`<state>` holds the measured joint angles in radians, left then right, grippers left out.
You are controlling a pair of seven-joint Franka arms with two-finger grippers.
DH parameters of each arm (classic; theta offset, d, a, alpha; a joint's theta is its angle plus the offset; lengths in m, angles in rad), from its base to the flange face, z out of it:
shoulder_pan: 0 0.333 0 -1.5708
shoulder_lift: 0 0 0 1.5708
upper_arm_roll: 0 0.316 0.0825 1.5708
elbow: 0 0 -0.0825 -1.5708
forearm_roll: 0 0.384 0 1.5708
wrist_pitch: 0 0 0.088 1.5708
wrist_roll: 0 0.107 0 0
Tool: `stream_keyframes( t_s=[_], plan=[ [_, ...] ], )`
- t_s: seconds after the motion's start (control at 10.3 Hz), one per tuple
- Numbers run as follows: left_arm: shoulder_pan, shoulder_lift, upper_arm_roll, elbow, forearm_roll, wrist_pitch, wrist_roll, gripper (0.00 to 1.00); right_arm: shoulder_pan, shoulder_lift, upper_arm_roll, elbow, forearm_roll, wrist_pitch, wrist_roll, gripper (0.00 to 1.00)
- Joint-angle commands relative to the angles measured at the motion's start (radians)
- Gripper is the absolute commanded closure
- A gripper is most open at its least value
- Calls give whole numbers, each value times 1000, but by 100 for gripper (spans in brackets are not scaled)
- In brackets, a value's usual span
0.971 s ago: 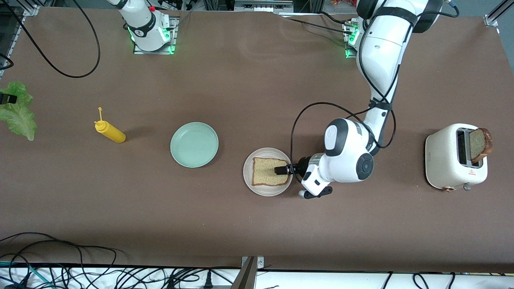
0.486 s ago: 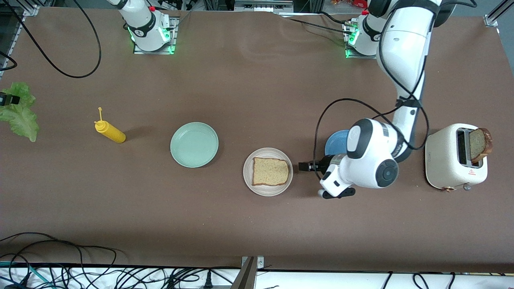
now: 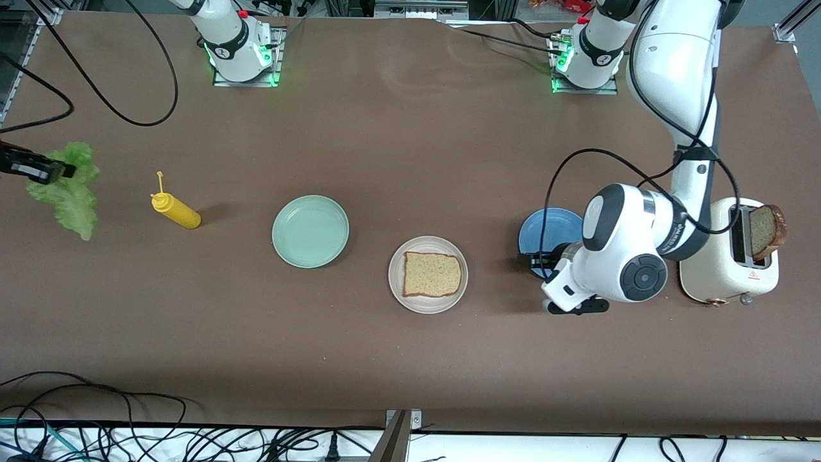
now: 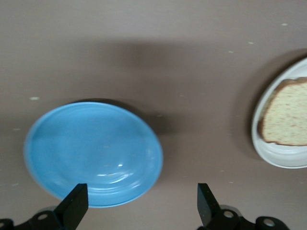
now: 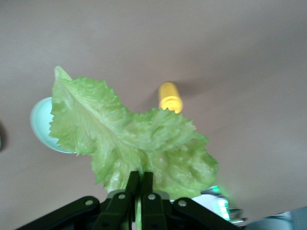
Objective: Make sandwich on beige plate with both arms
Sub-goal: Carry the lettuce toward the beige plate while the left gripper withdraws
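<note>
One bread slice lies on the beige plate while lettuce is held aloft by the right gripper

A single bread slice (image 3: 431, 274) is seen flat on the beige plate (image 3: 428, 305), which sits between the mint green plate (image 3: 310, 231) and the blue plate (image 3: 546, 230). The left gripper (image 4: 139, 208) is held over the blue plate's nearer edge, its fingers spread wide and nothing between them. The right gripper (image 5: 139, 184) is closed on the stem end of a lettuce leaf (image 5: 129, 141), held over the right arm's end of the table near the yellow bottle (image 3: 175, 210). A second slice (image 3: 764, 231) is seen standing in the toaster (image 3: 712, 260)
</note>
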<state>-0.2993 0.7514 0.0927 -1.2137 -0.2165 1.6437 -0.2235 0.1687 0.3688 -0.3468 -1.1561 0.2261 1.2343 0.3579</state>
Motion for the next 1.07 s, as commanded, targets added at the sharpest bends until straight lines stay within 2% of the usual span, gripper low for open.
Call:
stream_keyframes(
  t_s=[0.0, 0.19, 0.58, 0.97],
  plan=[
    [28, -49, -5, -15, 115, -47, 15, 0, 73, 18, -4, -11, 79, 78, 190, 100],
    [51, -60, -4, -17, 160, -51, 70, 0, 161, 48, -4, -11, 114, 163, 351, 100],
    [143, -112, -4, -27, 161, -91, 177, 0, 336, 152, -4, -11, 157, 356, 739, 100],
    [150, -231, -2, -128, 161, -102, 162, 0, 486, 283, -3, -7, 373, 596, 1074, 100]
  ],
)
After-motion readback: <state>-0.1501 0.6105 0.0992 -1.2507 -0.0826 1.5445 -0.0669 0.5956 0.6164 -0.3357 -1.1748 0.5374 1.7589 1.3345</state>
